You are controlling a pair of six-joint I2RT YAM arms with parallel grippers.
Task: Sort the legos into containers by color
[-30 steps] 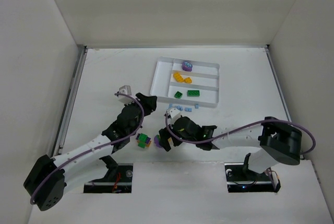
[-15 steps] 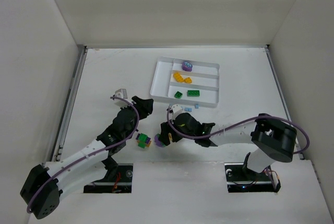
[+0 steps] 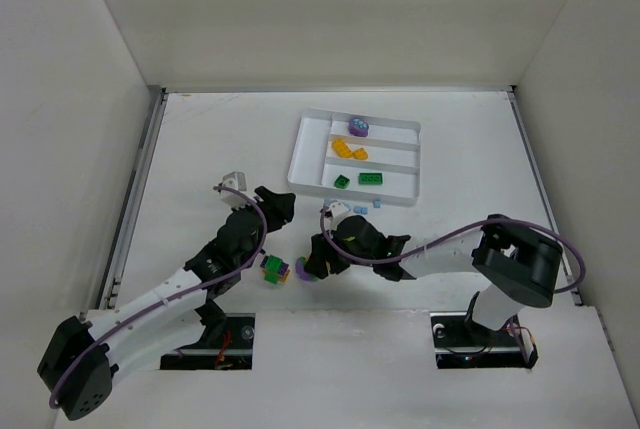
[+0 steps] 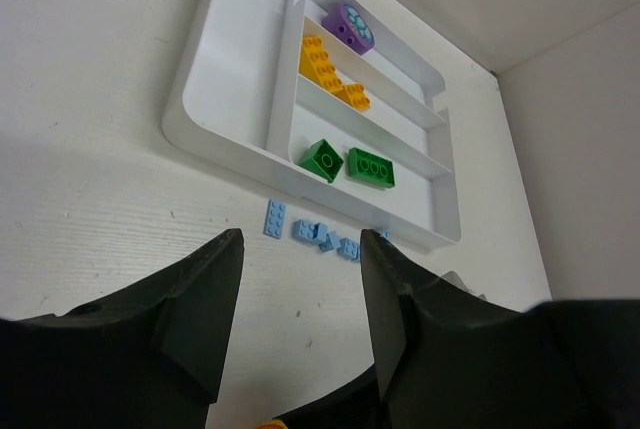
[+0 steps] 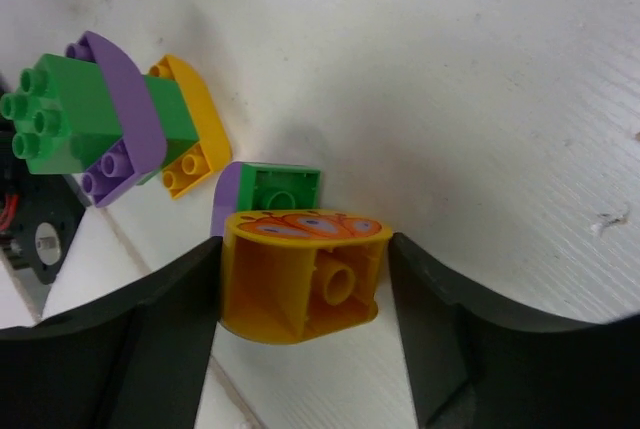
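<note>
The white tray (image 3: 310, 149) holds a purple brick (image 3: 358, 127), yellow bricks (image 3: 349, 149) and green bricks (image 3: 371, 178) in its three narrow sections. It also shows in the left wrist view (image 4: 225, 79). Pale blue bricks (image 3: 362, 208) lie on the table just in front of it (image 4: 310, 232). My left gripper (image 3: 280, 204) is open and empty above the table (image 4: 298, 249). My right gripper (image 3: 312, 264) is closing on a yellow-orange rounded brick (image 5: 300, 279) that has a green and purple piece (image 5: 283, 187) behind it.
A mixed clump of green, purple and yellow bricks (image 3: 273, 268) lies just left of my right gripper, seen close in the right wrist view (image 5: 90, 114). White walls enclose the table on three sides. The near table edge is close in front of the clump.
My left arm has drawn back toward the near edge. My right gripper has lowered slightly, staying at the yellow-orange brick. The clump has not moved.
</note>
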